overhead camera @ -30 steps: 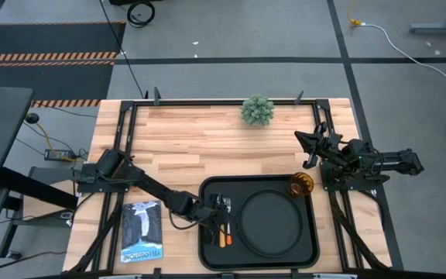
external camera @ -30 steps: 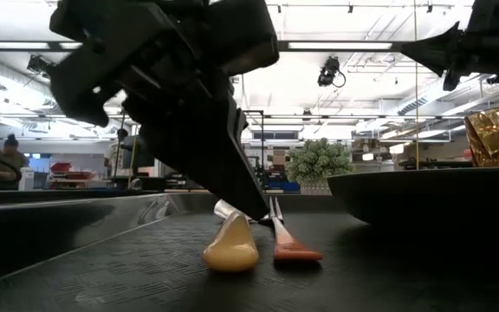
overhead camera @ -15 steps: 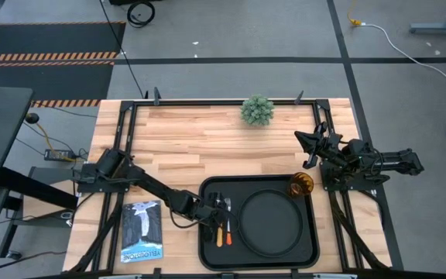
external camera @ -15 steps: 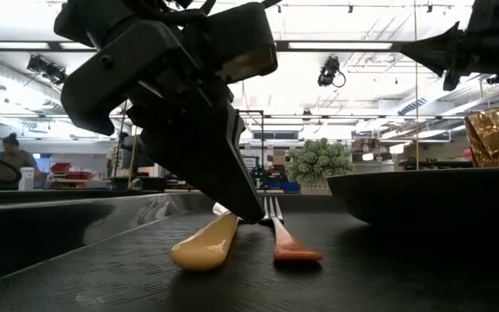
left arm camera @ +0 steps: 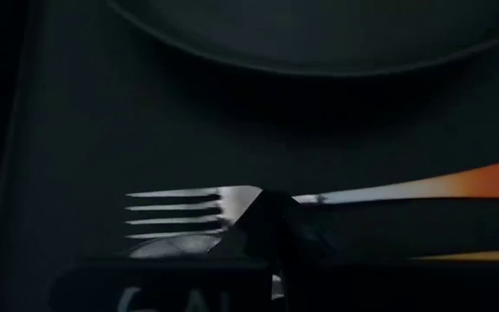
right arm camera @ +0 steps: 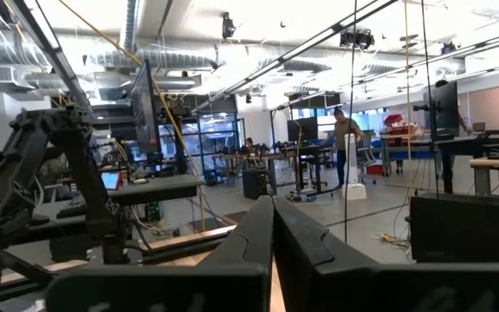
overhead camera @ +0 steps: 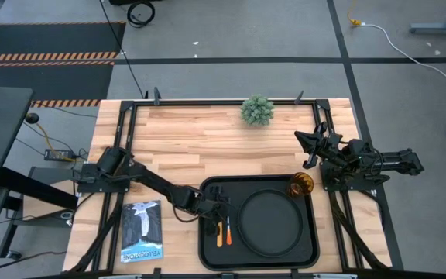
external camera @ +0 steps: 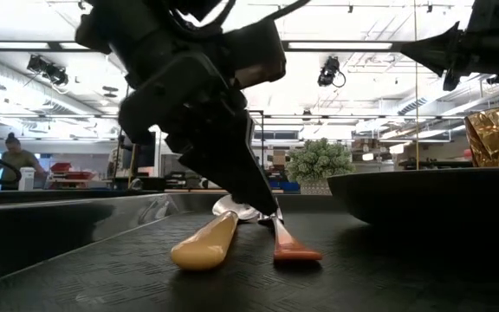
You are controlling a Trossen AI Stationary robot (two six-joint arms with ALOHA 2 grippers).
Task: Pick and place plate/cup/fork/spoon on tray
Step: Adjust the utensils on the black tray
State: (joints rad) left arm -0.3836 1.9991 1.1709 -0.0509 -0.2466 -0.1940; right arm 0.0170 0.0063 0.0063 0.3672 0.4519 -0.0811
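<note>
left gripper (overhead camera: 217, 203): fingers closed, empty, over the tray (overhead camera: 207, 252)
fork (left arm camera: 180, 211): tines just ahead of its tip, seen best in wrist view
spoon (external camera: 204, 243): beside fork, below gripper
change: spoon now lies flat; gripper has pulled back
right gripper (overhead camera: 308, 147): closed, parked above counter (overhead camera: 192, 147)

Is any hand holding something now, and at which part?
Nothing is held: the left hand is shut over the tray; the right hand is shut too.
</note>
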